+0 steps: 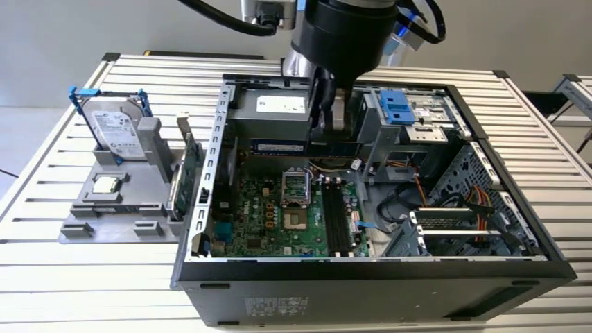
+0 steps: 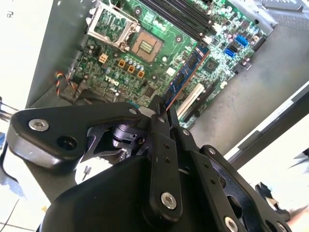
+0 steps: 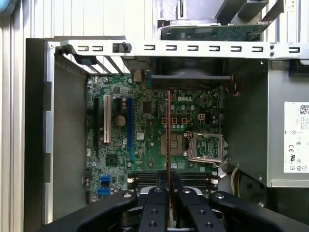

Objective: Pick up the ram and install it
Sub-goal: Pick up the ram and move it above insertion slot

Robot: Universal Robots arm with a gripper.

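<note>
The ram (image 1: 282,146) is a slim bluish stick that hangs inside the open computer case, above the green motherboard (image 1: 263,215). My gripper (image 1: 326,141) is shut on it near its middle and reaches down from above. In the second wrist view the ram (image 2: 186,72) juts out from the gripper (image 2: 162,105) over the board. The first wrist view has the ram (image 3: 167,130) edge-on as a thin line between the closed fingers (image 3: 157,193). The black memory slots (image 1: 335,218) lie lower on the board, towards the case's front.
A grey fixture (image 1: 116,225) at the exterior view's left holds a silver hard drive (image 1: 120,132) in a blue frame and a green expansion card (image 1: 190,170). The power supply (image 1: 277,107), the drive cage (image 1: 407,114), orange cables (image 1: 462,201) and the case walls surround the board.
</note>
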